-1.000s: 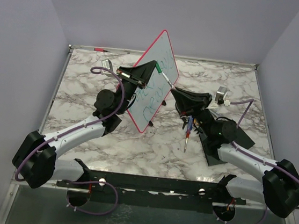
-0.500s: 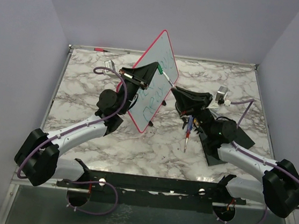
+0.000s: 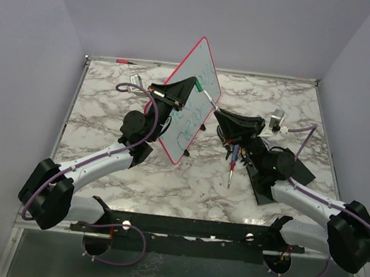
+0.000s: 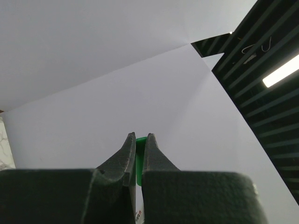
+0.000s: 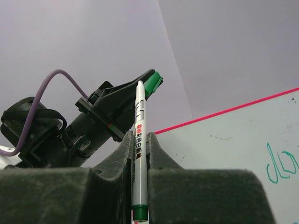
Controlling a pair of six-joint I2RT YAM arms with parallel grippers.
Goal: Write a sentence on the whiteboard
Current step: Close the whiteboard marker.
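Left claw (image 4: 138, 138) is clenched on the green cap (image 5: 153, 82) of a slim white marker pen (image 5: 138, 116). Right claw (image 5: 139, 139) grasps the pen's barrel. The large white rectangular whiteboard with a thin red-pink rim (image 3: 200, 67) stands on edge, tilted, mid-way across the marbled surface (image 3: 94, 115) between both arms. It bears green writing.

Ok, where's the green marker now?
Top view: the green marker is in the air in front of the whiteboard, barrel in the right gripper, cap in the left gripper.

Whiteboard up on edge
The whiteboard (image 3: 202, 65), white with a red-pink rim, stands steeply tilted on the marble table (image 3: 109, 103), green handwriting across its face.
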